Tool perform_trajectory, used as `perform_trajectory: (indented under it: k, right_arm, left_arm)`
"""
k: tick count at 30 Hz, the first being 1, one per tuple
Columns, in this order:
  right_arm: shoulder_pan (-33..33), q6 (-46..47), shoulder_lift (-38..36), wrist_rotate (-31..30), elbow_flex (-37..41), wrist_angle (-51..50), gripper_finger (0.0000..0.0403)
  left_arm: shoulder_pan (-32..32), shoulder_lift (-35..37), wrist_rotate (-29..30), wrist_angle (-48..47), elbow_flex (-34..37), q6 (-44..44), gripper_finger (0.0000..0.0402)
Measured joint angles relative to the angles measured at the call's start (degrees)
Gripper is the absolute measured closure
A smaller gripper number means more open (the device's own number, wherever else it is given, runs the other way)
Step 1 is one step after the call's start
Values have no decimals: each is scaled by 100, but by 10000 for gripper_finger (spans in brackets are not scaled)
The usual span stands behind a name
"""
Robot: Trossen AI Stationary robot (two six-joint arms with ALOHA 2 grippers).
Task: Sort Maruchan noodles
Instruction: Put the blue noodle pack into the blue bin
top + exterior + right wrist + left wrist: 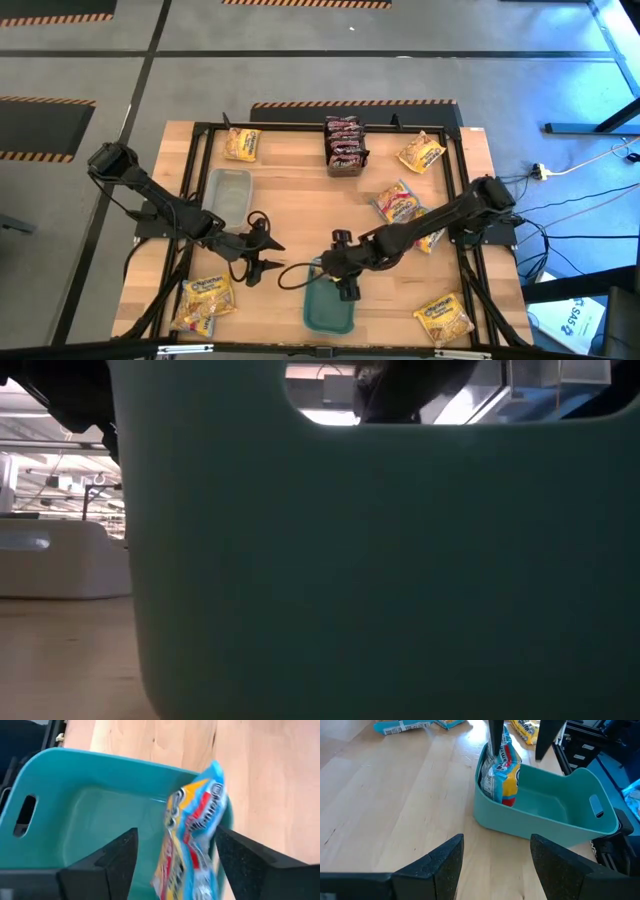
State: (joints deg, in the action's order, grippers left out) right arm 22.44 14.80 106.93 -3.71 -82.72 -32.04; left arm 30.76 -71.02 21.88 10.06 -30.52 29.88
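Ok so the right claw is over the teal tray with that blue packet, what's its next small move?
Probably lift the right claw straight up and clear. Its fingers stand apart, and the blue packet already leans on end against the teal tray wall, seemingly released.
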Motion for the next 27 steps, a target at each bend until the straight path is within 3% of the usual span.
perform_trajectory:
  k: [6, 12, 18, 27]
  right_arm:
    - [4, -143, -602, -421, 121, -594, 163]
    - [-95, 12, -1468, -1090, 1078, -684, 177]
    - [-586, 933, -2607, -1635, 2597, -730, 190]
    - [-2017, 3146, -3596, -1396, 4435, -860, 223]
  left_arm:
    - [0, 0, 10, 1, 0, 1, 178]
    - [0, 0, 62, 3, 0, -1, 178]
    - [0, 0, 437, 11, 0, -3, 178]
    - [-15, 0, 576, 20, 0, -3, 178]
